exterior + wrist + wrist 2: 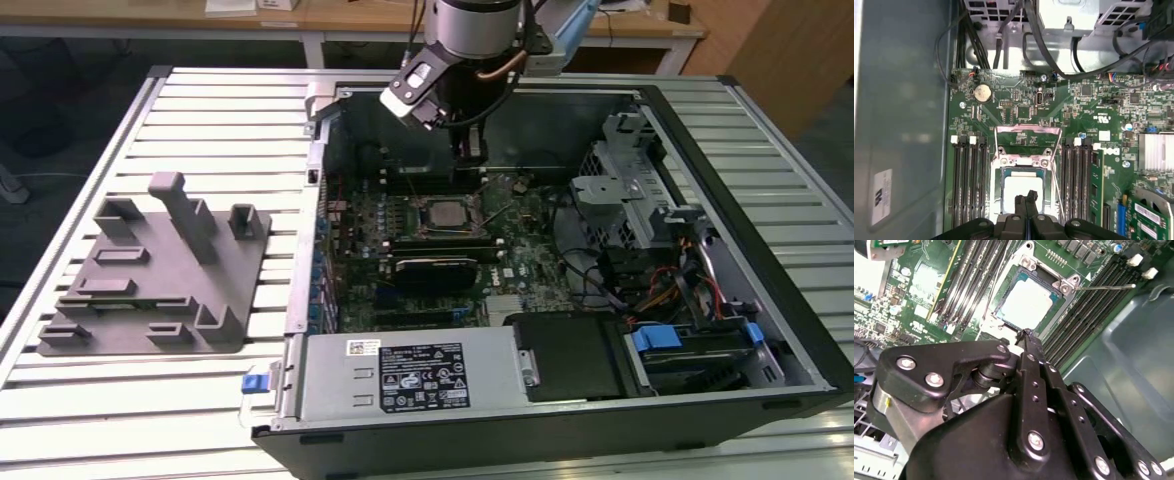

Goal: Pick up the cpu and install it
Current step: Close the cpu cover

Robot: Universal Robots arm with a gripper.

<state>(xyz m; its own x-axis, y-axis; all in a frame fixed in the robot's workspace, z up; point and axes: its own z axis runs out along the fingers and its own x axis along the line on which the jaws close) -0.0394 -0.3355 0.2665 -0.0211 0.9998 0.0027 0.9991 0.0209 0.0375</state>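
Observation:
The cpu (1027, 302), a small pale silver square, lies flat in the motherboard socket (1024, 191) between the memory slots. The socket's metal load frame (1027, 136) is swung open beside it. My gripper (1026, 335) hangs just above the chip's edge with its two black fingers pressed together and nothing between them; it shows the same in the first wrist view (1026, 198). In the exterior view the gripper (467, 152) reaches down into the open computer case, above the socket with the cpu (438, 213).
The open case (747, 330) lies on a slatted metal table. A grey fixture plate (154, 270) with upright posts sits at the exterior view's left. Inside the case are a silver finned heatsink, a power supply (400, 375), a drive cage (627, 190) and cables.

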